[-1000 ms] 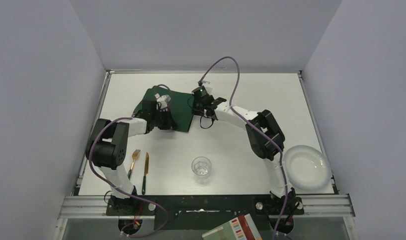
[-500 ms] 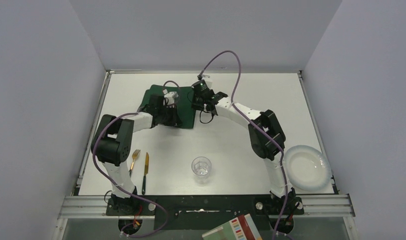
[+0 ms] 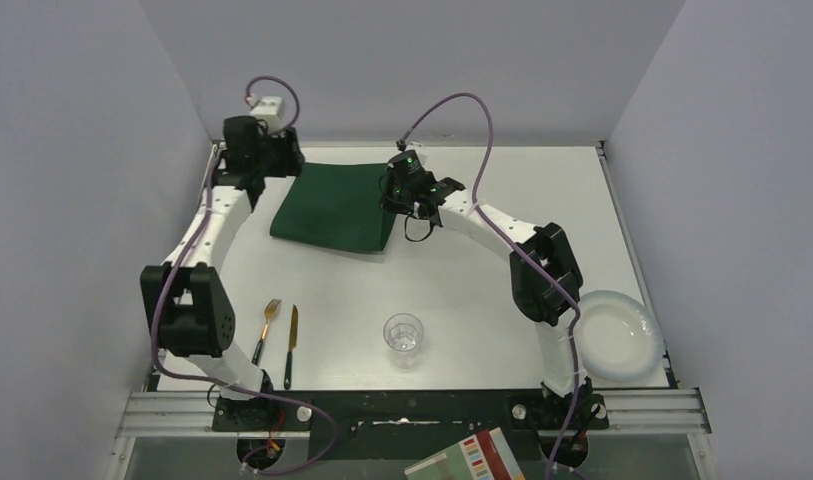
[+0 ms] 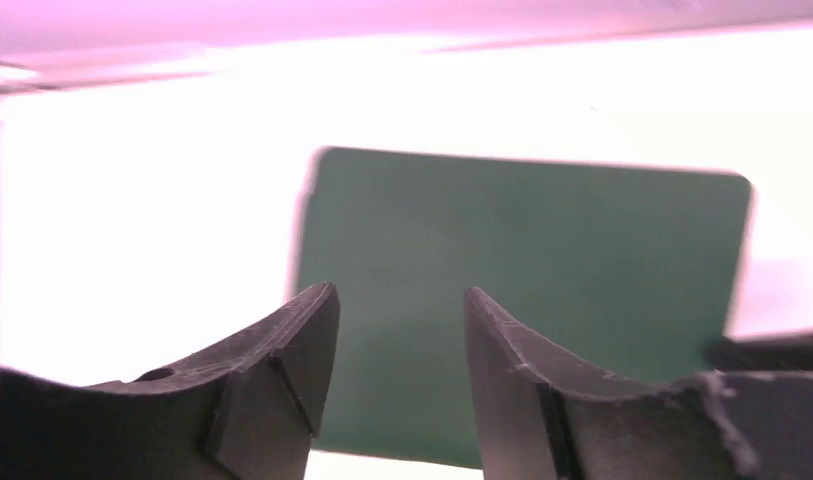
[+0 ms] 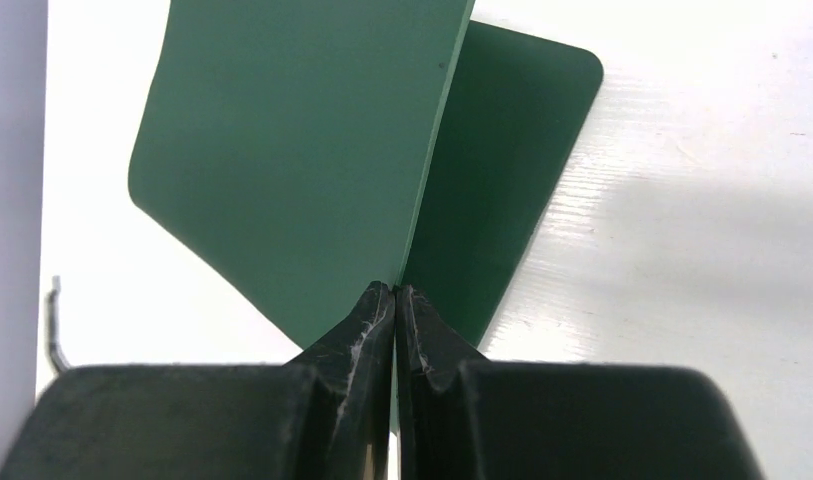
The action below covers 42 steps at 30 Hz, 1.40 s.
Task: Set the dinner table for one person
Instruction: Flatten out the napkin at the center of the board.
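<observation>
The dark green placemat (image 3: 332, 205) lies doubled over on the far left part of the white dinner table (image 3: 482, 290). My right gripper (image 3: 395, 205) is shut on the mat's right edge. In the right wrist view its jaws (image 5: 394, 290) pinch that edge, and the placemat (image 5: 292, 150) lifts there. My left gripper (image 3: 265, 160) hangs high over the table's far left corner, apart from the mat. Its jaws (image 4: 400, 300) stand open and hold nothing, with the placemat (image 4: 542, 270) doubled over below them.
A gold fork (image 3: 268, 320) and a knife (image 3: 291, 340) lie side by side at the near left. A clear glass (image 3: 403, 335) stands near the front middle. A white plate (image 3: 612, 335) sits at the near right edge. Walls close off the back and both sides.
My left gripper has let go of the placemat, opened, and swung up and back to the far left corner. The mat still lies doubled over. My right gripper has kept its grip.
</observation>
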{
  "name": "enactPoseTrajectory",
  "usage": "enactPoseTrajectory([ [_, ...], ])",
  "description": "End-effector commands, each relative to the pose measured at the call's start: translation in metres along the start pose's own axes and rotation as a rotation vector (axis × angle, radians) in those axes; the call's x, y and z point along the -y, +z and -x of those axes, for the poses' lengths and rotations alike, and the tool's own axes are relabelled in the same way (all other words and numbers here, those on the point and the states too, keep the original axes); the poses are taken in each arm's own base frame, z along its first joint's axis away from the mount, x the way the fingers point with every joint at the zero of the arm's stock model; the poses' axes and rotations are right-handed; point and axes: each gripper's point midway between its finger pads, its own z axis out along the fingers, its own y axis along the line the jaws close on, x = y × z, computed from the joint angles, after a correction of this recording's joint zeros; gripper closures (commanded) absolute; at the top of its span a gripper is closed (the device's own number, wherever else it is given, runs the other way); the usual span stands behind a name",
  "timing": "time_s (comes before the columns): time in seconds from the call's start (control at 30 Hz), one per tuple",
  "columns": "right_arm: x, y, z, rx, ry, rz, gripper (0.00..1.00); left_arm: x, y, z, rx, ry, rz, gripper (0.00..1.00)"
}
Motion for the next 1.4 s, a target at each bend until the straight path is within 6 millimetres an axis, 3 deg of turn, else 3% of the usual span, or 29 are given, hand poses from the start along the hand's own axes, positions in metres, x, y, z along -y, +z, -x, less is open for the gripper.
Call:
enactPoseTrajectory([
  [0.0,-0.032,-0.04,0.041,0.089,0.025,0.119,1.0,-0.105,-0.064,0.056,0.146,0.027,0.338,0.6],
  [0.07,-0.034,-0.045,0.043,0.089,0.026,0.135,1.0,-0.154,-0.065,0.033,0.093,-0.029,0.458,0.93],
  [0.1,-0.034,-0.047,0.043,0.09,0.026,0.14,1.0,-0.172,-0.062,0.017,0.061,-0.07,0.483,1.0],
  [0.17,-0.034,-0.052,0.047,0.097,0.027,0.147,1.0,-0.195,-0.05,-0.019,-0.004,-0.147,0.464,1.0],
  [0.23,-0.032,-0.056,0.05,0.105,0.026,0.151,1.0,-0.204,-0.037,-0.047,-0.041,-0.203,0.421,1.0],
  [0.3,-0.03,-0.058,0.054,0.114,0.026,0.151,1.0,-0.205,-0.023,-0.066,-0.061,-0.256,0.369,0.9],
  [0.5,-0.02,-0.062,0.061,0.126,0.036,0.151,1.0,-0.171,0.015,-0.076,-0.035,-0.441,0.038,0.69],
  [0.73,-0.015,-0.064,0.063,0.124,0.04,0.158,1.0,-0.126,0.032,-0.052,0.043,-0.574,-0.313,0.4],
  [0.83,-0.015,-0.063,0.063,0.121,0.042,0.16,1.0,-0.113,0.033,-0.044,0.083,-0.614,-0.443,0.36],
  [0.97,-0.015,-0.063,0.064,0.121,0.039,0.164,1.0,-0.102,0.049,-0.051,0.083,-0.669,-0.548,0.31],
  [1.37,-0.015,-0.061,0.064,0.116,0.038,0.169,1.0,-0.063,0.094,-0.084,-0.051,-0.632,-0.648,0.38],
])
